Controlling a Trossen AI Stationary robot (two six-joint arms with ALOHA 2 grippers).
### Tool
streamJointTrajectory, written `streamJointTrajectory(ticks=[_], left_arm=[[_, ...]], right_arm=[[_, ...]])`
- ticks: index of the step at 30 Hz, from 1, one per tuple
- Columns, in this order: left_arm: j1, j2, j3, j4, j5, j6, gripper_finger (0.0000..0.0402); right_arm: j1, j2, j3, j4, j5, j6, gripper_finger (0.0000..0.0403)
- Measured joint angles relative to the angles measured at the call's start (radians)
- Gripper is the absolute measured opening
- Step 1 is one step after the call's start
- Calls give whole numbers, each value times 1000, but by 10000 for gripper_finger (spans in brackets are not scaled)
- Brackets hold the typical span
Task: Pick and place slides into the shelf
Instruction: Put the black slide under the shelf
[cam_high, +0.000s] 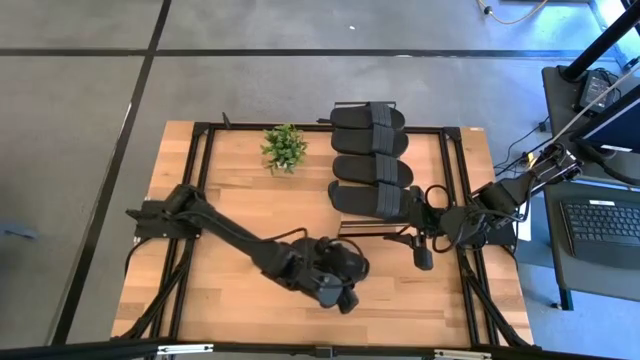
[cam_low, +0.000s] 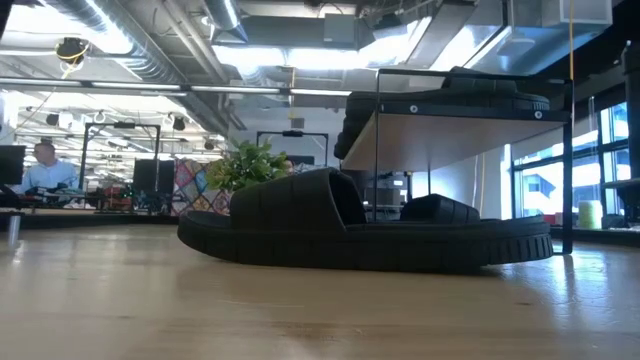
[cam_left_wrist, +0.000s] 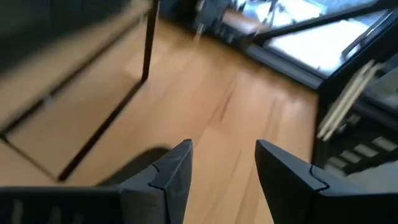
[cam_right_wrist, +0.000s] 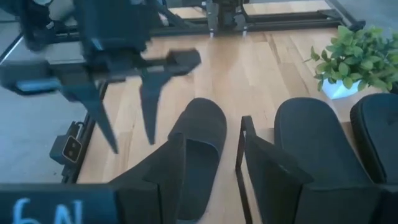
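Observation:
One black slide (cam_right_wrist: 199, 146) lies flat on its sole on the table beside the shelf's near leg (cam_right_wrist: 239, 155); it also shows in the low view (cam_low: 360, 232) and the high view (cam_high: 356, 266). Several slides (cam_high: 372, 158) lie side by side on the shelf's top board (cam_low: 450, 135). Another slide (cam_low: 440, 208) shows under that board. My left gripper (cam_right_wrist: 132, 144) is open, fingers pointing more sideways than down, just on the near side of the loose slide and apart from it. My right gripper (cam_right_wrist: 211, 177) is open, to the right of that slide and pointing along it.
A small potted plant (cam_high: 284, 148) stands to the left of the shelf at the far side. Bare tabletop (cam_high: 240, 190) lies left of the shelf and along the near edge. A desk with a keyboard (cam_high: 600, 220) stands off the table's right edge. A person (cam_low: 45, 165) sits far behind.

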Motion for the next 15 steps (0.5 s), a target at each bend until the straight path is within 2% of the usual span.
streamJointTrajectory(ticks=[10, 15], left_arm=[[38, 163, 0, -137, 176, -172, 166], [37, 185, -1, -267, 248, -250, 166]], right_arm=[[0, 0, 0, -3, -21, 1, 167], [0, 0, 0, -3, -21, 1, 167]])
